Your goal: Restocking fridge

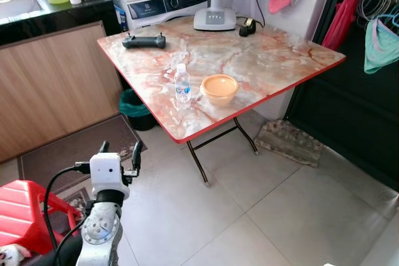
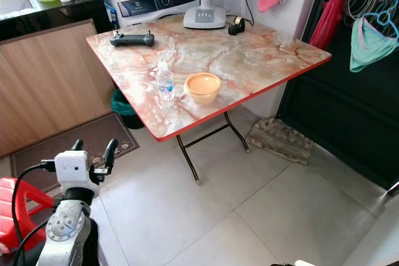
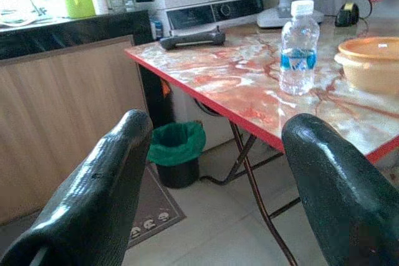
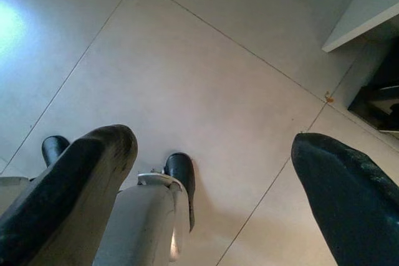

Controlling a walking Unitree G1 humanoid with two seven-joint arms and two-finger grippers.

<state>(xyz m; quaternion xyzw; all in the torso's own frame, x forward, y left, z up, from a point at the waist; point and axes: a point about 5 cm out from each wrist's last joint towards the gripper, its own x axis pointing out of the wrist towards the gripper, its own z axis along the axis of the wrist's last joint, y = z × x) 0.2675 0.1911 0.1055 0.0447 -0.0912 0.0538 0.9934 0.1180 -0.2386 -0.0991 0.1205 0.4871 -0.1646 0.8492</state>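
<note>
Glossy marble-look table top [image 1: 262, 60], clear plastic bottle [image 1: 182, 83], matt orange plastic bowl [image 1: 219, 88], smooth pale floor tiles [image 1: 249, 216].

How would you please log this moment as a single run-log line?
left gripper: open, raised, short of table | right gripper: open, over floor | water bottle: upright on table beside orange bowl | nothing held

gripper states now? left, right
Left gripper: open, empty, raised short of the table.
Right gripper: open, empty, hanging over the floor.
</note>
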